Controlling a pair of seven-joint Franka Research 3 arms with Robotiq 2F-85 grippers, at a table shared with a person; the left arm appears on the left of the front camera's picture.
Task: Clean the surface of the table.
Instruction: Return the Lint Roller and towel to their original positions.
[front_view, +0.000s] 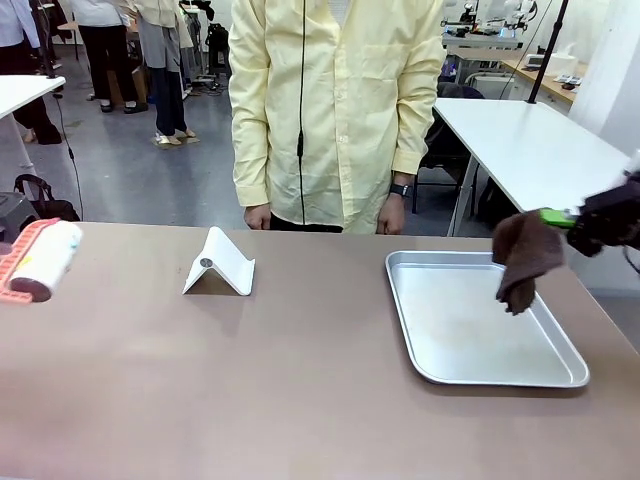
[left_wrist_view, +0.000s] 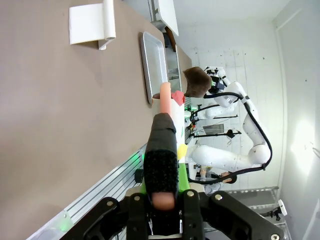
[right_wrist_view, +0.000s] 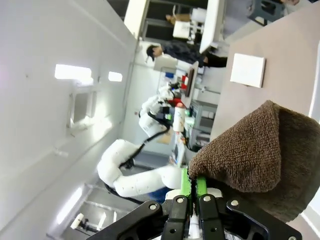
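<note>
**A:** Brown-taupe worktop (front_view: 300, 380) takes up the whole lower part of the front view, long axis running left to right across the picture, the far long edge facing the person in the yellow coat (front_view: 335, 110) who stands right up against it with both hands hanging down.

**B:** What's sitting on it?

**A:** Two things, well apart. A silver metal tray (front_view: 420, 340) on the right half, lying flat. A white folded stand (front_view: 220, 265) near the far edge, left of the middle, propped like a little tent. The lint roller (front_view: 40, 260) with a salmon-pink handle at the far left edge is held up in the air by the left claw.

**B:** And the claws?

**A:** Right claw (front_view: 560, 218) comes in from the right side, raised over the tray's right rim, pinched tight on a dark brown cloth (front_view: 522, 258). The cloth hangs down from the green pads, its lower tip over the tray. Can't tell if that tip touches the metal. In the right wrist view the pads are squeezed nearly together with the cloth bunched between them.

**B:** Left one?

**A:** Left claw (left_wrist_view: 162, 200) in its own wrist view is closed on the lint roller's handle, the roller pointing away along the fingers, beside the worktop's near edge.
</note>
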